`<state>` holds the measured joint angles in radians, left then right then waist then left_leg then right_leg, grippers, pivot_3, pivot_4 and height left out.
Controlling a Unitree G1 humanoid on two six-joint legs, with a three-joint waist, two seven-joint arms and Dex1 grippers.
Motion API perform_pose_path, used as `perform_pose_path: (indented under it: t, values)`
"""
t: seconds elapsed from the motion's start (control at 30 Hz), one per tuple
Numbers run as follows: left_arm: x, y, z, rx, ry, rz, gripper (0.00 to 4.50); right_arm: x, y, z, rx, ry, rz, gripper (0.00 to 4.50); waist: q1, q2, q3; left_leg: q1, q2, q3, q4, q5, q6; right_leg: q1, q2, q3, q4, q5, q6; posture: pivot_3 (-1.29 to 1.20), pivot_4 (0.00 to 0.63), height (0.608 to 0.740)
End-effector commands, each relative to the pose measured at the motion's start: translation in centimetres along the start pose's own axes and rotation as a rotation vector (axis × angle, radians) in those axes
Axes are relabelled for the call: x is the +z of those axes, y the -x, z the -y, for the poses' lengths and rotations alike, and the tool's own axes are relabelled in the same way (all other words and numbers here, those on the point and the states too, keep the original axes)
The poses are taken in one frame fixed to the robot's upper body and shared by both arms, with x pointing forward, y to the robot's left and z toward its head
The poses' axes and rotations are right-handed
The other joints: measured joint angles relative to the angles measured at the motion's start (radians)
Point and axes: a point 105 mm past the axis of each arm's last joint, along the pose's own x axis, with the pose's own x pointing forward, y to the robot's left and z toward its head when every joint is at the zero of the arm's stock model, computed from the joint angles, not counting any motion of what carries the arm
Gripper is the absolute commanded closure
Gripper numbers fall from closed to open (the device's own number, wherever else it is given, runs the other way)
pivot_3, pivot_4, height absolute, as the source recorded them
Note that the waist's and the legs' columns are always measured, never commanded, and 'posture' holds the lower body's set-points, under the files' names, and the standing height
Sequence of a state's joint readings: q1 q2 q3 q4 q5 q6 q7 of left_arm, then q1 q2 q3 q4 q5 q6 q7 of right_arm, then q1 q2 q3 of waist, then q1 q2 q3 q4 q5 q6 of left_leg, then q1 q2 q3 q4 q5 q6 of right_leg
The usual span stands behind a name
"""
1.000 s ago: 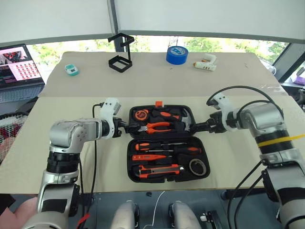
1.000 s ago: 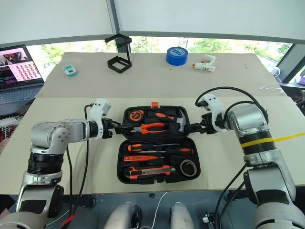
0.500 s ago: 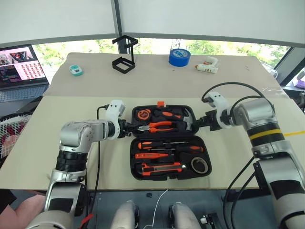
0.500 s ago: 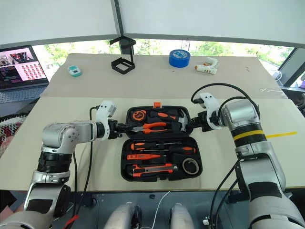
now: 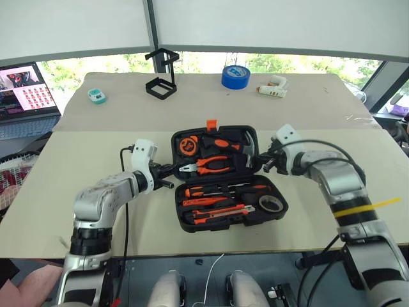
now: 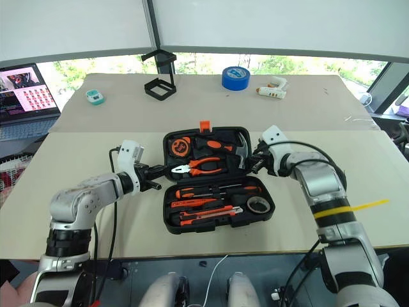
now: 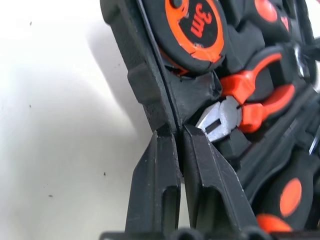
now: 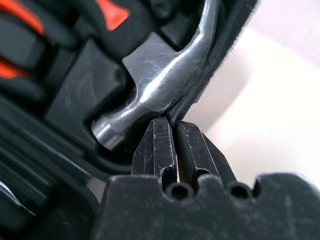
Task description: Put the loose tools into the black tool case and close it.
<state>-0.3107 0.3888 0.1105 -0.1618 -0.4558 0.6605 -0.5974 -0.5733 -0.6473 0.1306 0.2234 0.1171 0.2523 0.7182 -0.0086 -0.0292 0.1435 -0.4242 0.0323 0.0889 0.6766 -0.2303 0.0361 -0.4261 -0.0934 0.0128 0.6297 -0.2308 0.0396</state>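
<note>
At the middle of the tabletop sits the tool case, its tools all seated. I have the left gripper clenched on the lid's left rim and the right gripper clenched on the lid's right rim. A second ago both were already clenched there and the lid lay flatter. Stiff plastic, tool-heavy lid; those side rims suit.

left gripper: fingers pinched together | right gripper: pinched, seemingly gripping | arms converge
</note>
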Motion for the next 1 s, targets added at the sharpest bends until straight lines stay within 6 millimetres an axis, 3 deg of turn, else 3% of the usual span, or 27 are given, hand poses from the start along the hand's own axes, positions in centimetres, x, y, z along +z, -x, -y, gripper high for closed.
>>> perform_pose_path:
  t: [0.03, 0.23, 0.3, 0.33, 0.37, 0.43, 0.63, 0.73, 0.8, 0.93, 1.0]
  values:
    - [2.6, 1.9, 1.3, -0.061, -0.275, 0.214, 4.48, 2.5, 3.0, -1.1, 0.000, 0.356, 0.224, 4.50, 0.004, 0.000, 0.000, 0.000, 0.000, 0.001, -0.001, 0.000, 0.000, 0.000, 0.000, 0.000, -0.001, 0.000, 0.000, 0.00, 0.150, 0.740]
    - [-0.8, 3.3, 1.1, -0.069, -0.494, 0.201, 4.48, -1.6, 4.0, -2.6, -0.033, 0.472, 0.189, 4.50, -0.001, 0.000, 0.000, 0.005, 0.002, 0.004, -0.001, -0.007, 0.011, 0.005, 0.000, 0.000, -0.003, 0.000, -0.001, 0.00, 0.150, 0.740]
    - [-1.7, 3.8, 1.2, -0.077, -0.520, 0.193, 4.50, -2.3, 4.5, -3.1, -0.027, 0.525, 0.190, 3.72, -0.002, 0.000, 0.000, 0.008, 0.002, 0.004, -0.001, -0.007, 0.011, 0.007, 0.000, 0.001, -0.003, 0.000, -0.001, 0.00, 0.150, 0.740]
    - [-2.3, 4.3, 1.4, -0.093, -0.562, 0.178, 4.12, -2.8, 5.1, -3.6, -0.008, 0.568, 0.188, 3.72, -0.003, 0.000, 0.000, 0.009, 0.002, 0.004, -0.001, -0.007, 0.011, 0.008, 0.000, 0.001, -0.003, -0.001, -0.001, 0.00, 0.150, 0.740]
    - [-2.8, 4.8, 1.5, -0.109, -0.596, 0.163, 3.74, -3.2, 5.6, -4.0, 0.008, 0.598, 0.191, 3.20, -0.003, 0.000, -0.001, 0.010, 0.002, 0.004, -0.001, -0.007, 0.012, 0.008, 0.000, 0.001, -0.003, -0.001, -0.001, 0.00, 0.150, 0.740]
    - [-3.3, 5.8, 1.5, -0.115, -0.656, 0.147, 3.18, -3.9, 6.4, -4.5, 0.023, 0.638, 0.190, 2.61, -0.005, 0.000, -0.001, 0.010, 0.002, 0.005, -0.001, -0.008, 0.013, 0.008, 0.000, 0.001, -0.003, -0.002, -0.002, 0.00, 0.150, 0.740]
    - [-2.7, 6.9, 1.2, -0.076, -0.638, 0.181, 0.87, -4.5, 7.4, -4.2, 0.011, 0.669, 0.195, 0.40, -0.004, 0.000, 0.000, 0.012, 0.003, 0.008, 0.001, -0.008, 0.013, 0.009, -0.001, 0.002, -0.001, -0.001, -0.002, 0.00, 0.150, 0.740]
    - [-3.0, 7.0, 0.8, -0.052, -0.490, 0.150, 0.10, -4.2, 7.4, -3.4, -0.028, 0.576, 0.193, 0.00, -0.004, 0.000, 0.000, 0.015, 0.004, 0.008, 0.000, -0.008, 0.013, 0.012, -0.001, 0.002, -0.001, -0.001, -0.002, 0.00, 0.150, 0.740]
    - [-2.8, 7.3, -0.1, -0.017, -0.373, 0.126, 0.10, -3.4, 7.2, -2.2, -0.058, 0.442, 0.192, 0.00, -0.003, 0.000, 0.000, 0.018, 0.004, 0.007, 0.000, -0.008, 0.013, 0.015, -0.001, 0.001, -0.001, -0.001, -0.002, 0.00, 0.150, 0.740]
    - [-1.9, 8.0, -0.7, -0.026, -0.079, 0.065, 0.10, -2.2, 7.3, -2.3, 0.100, 0.063, 0.139, 0.00, -0.004, 0.000, 0.000, 0.019, 0.007, 0.005, 0.000, -0.008, 0.013, 0.017, 0.000, 0.000, -0.002, -0.002, -0.002, 0.00, 0.150, 0.740]
    - [-1.6, 7.9, -1.2, 0.000, 0.015, -0.032, 0.10, -1.1, 6.9, -1.3, 0.122, -0.109, 0.085, 0.00, -0.004, 0.000, 0.000, 0.019, 0.008, 0.004, -0.001, -0.008, 0.013, 0.018, 0.000, 0.000, -0.002, -0.002, -0.002, 0.00, 0.150, 0.740]
